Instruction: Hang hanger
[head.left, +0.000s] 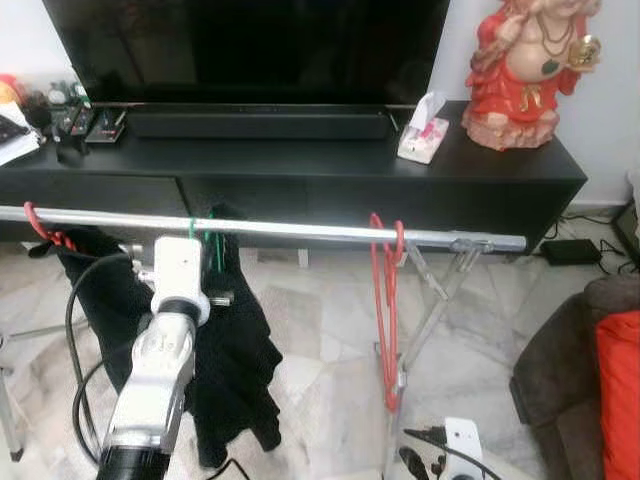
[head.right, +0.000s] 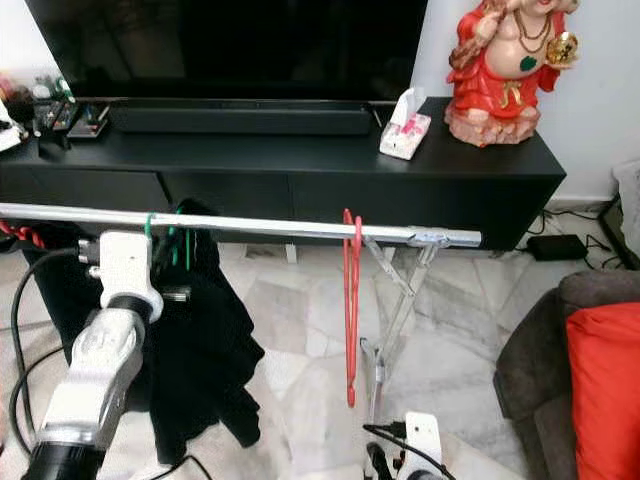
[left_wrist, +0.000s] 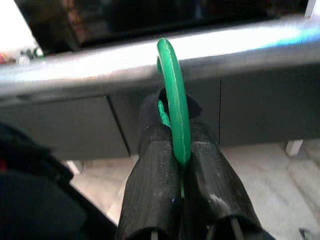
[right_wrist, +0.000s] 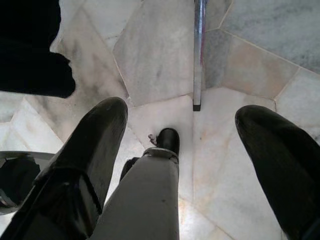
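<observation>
A silver rail (head.left: 300, 231) runs across in front of a black TV cabinet. A green hanger (left_wrist: 172, 100) carrying a black garment (head.left: 235, 360) has its hook in front of the rail (left_wrist: 100, 70). My left gripper (left_wrist: 181, 150) is shut on the green hook just below the rail. My left arm (head.left: 165, 340) reaches up to it. A red hanger (head.left: 385, 300) hangs bare on the rail to the right. Another red hanger (head.left: 45, 232) with dark cloth sits at the rail's left end. My right gripper (right_wrist: 180, 130) hangs open over the marble floor.
The black TV cabinet (head.left: 480, 175) behind the rail holds a television, a soundbar, a tissue box (head.left: 424, 128) and a red statue (head.left: 525, 65). The rack's crossed legs (head.left: 430, 300) stand at the right. A brown sofa with a red cushion (head.left: 618, 390) is far right.
</observation>
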